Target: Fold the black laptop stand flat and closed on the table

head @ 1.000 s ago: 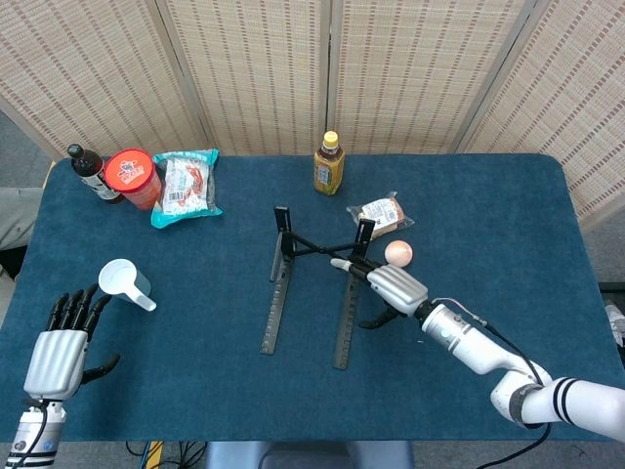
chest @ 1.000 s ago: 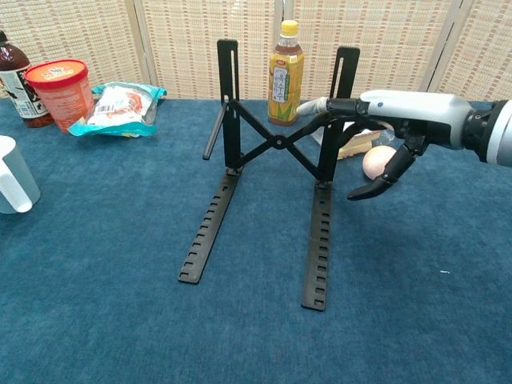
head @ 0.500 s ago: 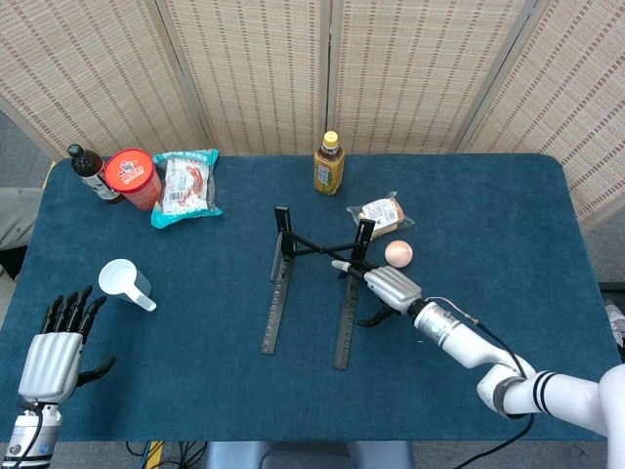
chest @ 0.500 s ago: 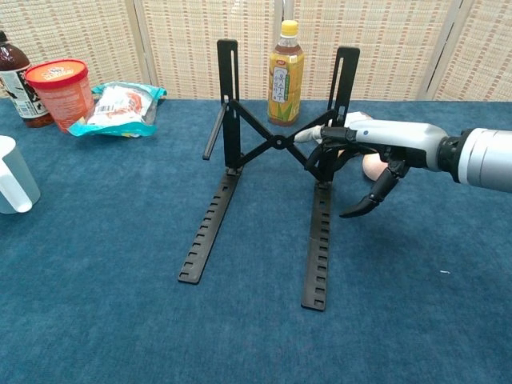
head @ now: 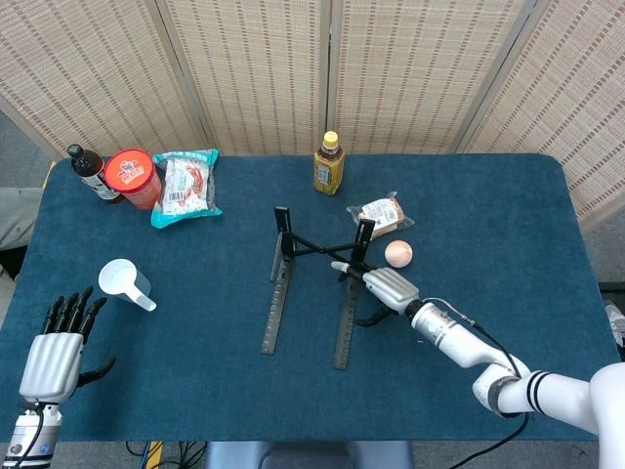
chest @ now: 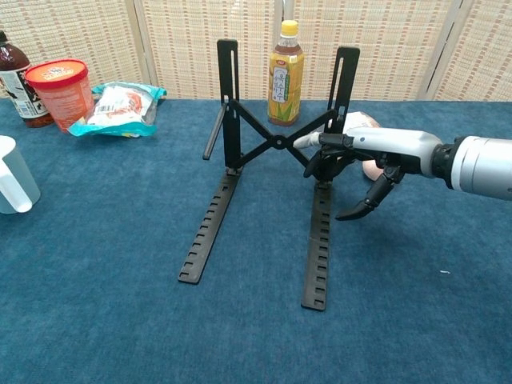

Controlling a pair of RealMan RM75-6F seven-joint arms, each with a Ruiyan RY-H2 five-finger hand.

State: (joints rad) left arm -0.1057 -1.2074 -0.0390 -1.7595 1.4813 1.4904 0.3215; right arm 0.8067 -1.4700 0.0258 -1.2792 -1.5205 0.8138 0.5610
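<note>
The black laptop stand (head: pixel 276 303) stands unfolded mid-table, its two notched rails flat, two uprights raised and crossed struts (chest: pixel 276 142) between them. My right hand (head: pixel 389 287) (chest: pixel 376 152) is at the stand's right upright. Its dark fingers (chest: pixel 322 160) touch that upright just above the rail, while the thumb hangs down apart on the outer side. My left hand (head: pixel 54 357) hovers near the table's front left corner, fingers spread and holding nothing. The chest view does not show it.
A pale round ball (head: pixel 397 253) and a wrapped bun (head: pixel 379 215) lie just right of the stand, behind my right hand. A yellow drink bottle (head: pixel 328 164) stands behind it. A white cup (head: pixel 125 281), red tub (head: pixel 134 179), dark bottle (head: pixel 90 171) and snack bag (head: pixel 186 184) occupy the left.
My right hand has dropped lower, its fingers now against the right upright's base. My left hand has barely moved. The stand has not moved.
</note>
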